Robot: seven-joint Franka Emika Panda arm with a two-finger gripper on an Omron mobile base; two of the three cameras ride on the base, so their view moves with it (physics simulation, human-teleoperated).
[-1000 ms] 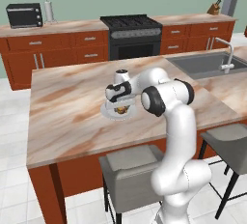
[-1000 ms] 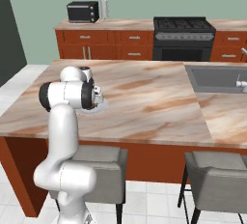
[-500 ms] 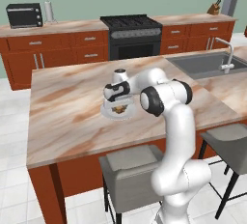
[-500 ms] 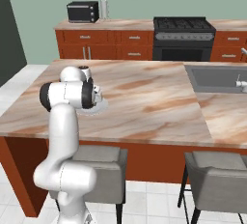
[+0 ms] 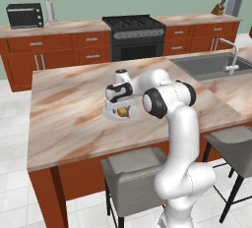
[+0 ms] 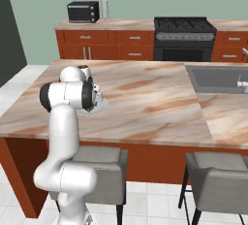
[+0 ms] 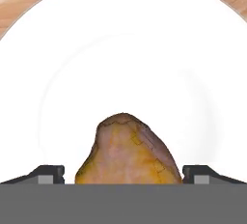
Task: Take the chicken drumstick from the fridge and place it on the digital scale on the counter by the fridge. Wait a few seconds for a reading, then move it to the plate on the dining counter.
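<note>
While bent low over the plate (image 7: 123, 35), fingers (image 7: 48, 174) apart either side of the chicken drumstick (image 7: 128, 153)

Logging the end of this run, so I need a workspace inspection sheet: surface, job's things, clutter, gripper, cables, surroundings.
Surface: dining counter, marbled beige-brown top.
Job's things: chicken drumstick lies on the white plate, which sits on the counter.
Clutter: nothing seen.
Gripper: gripper open over the plate, fingertips standing clear on either side of the drumstick.
Cables: nothing seen.
Surroundings: sink set in the counter, stools in front, stove and toaster oven along the back wall.
</note>
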